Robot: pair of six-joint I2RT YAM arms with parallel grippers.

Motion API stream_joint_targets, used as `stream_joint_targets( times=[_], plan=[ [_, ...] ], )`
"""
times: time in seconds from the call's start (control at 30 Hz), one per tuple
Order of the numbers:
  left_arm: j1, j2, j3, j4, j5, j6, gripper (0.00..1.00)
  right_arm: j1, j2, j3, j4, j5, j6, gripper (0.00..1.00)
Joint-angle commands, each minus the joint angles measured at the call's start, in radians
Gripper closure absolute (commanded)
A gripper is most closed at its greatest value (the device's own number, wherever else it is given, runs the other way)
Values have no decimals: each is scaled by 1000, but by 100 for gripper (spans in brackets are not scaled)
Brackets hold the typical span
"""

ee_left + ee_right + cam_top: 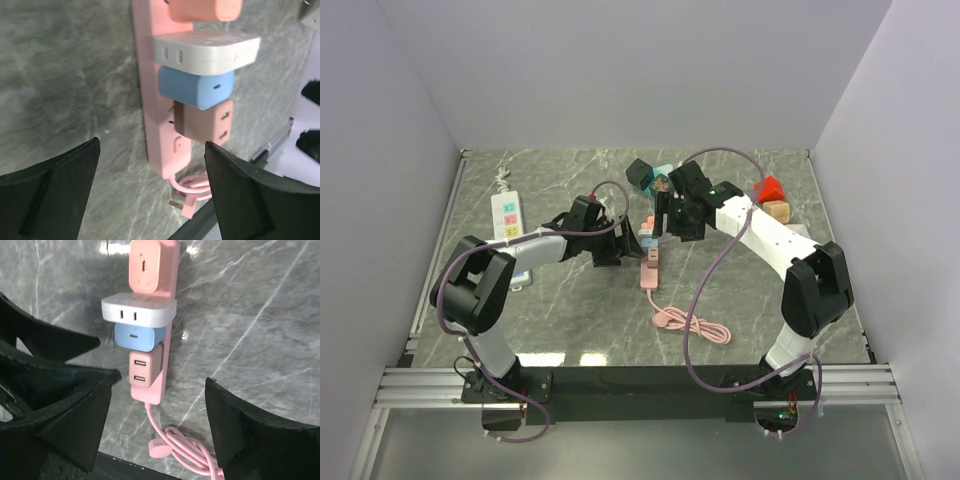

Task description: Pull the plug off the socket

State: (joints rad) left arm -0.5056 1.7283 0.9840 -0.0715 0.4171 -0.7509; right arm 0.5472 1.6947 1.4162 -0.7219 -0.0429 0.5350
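A pink power strip (650, 268) lies mid-table with several adapters plugged in a row. In the left wrist view the strip (150, 90) carries a salmon adapter (205, 9), a white one (205, 50), a blue one (195, 87) and a dusty-pink USB adapter (202, 122). The right wrist view shows the same stack: salmon (145, 265), white (139, 310), blue (135, 335), pink USB (141, 367). My left gripper (152, 145) (625, 240) is open and empty, hovering over the strip's cable end. My right gripper (159, 382) (667, 228) is open and empty above it.
The strip's pink cable (690, 325) coils toward the near edge, its plug loose (161, 449). A white power strip (506, 215) lies at the left. Red (770, 188) and tan (776, 211) blocks sit at the right. The left arm's fingers (50, 347) crowd the right wrist view.
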Motion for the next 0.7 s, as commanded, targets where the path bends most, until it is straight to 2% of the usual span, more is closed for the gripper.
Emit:
stream_joint_targets(
  times=[0.0,0.23,0.4,0.53,0.57,0.67],
  plan=[
    [-1,-67,-19,13,-69,-16,10,22,-4,-29,38,-38,-38,19],
    [-1,-133,-67,-8,-146,-48,16,85,46,-48,70,-22,-21,22],
    [-1,-138,-84,10,-110,-44,20,108,103,-39,85,-12,8,26],
    [-1,-131,-103,21,-98,-44,21,109,157,-34,95,11,17,39],
    [-1,-133,-108,27,-94,-44,21,108,174,-33,99,12,17,50],
    [-1,-128,-125,41,-86,-48,21,109,189,-33,99,17,25,62]
  ],
)
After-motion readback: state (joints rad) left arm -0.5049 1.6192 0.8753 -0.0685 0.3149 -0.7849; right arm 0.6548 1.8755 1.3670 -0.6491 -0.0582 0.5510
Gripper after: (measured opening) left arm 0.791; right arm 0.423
